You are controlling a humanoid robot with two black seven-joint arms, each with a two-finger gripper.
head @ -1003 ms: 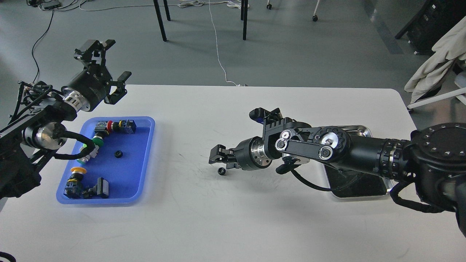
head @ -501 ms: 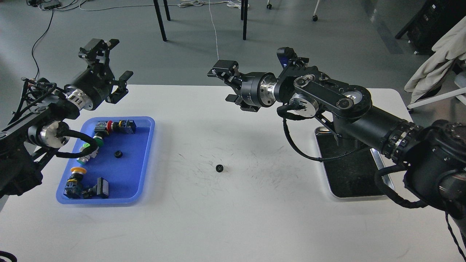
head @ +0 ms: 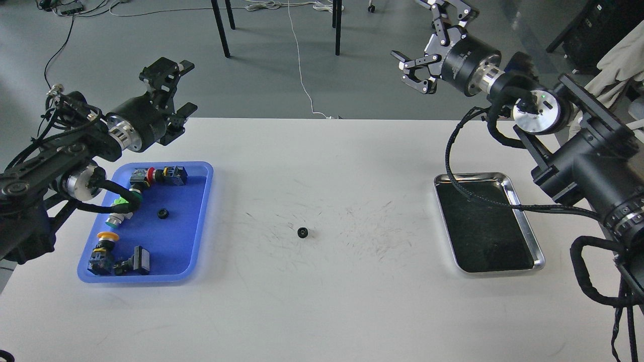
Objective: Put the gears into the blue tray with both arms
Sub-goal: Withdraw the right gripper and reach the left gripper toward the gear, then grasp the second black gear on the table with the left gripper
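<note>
While one gear [head: 302, 232] lies flat on the white table [head: 322, 301] near the middle of the view, hole up and with no long axis to speak of, a second gear [head: 162, 213] lies the same way inside the blue tray [head: 198, 226] at 9 o'clock, among the switches [head: 151, 176]. The left gripper [head: 176, 88] hangs at 10 o'clock above the tray's far end, fingers spread and empty. The right gripper [head: 427, 45] is raised at 1 o'clock, beyond the steel tray [head: 523, 213], claws apart and empty.
</note>
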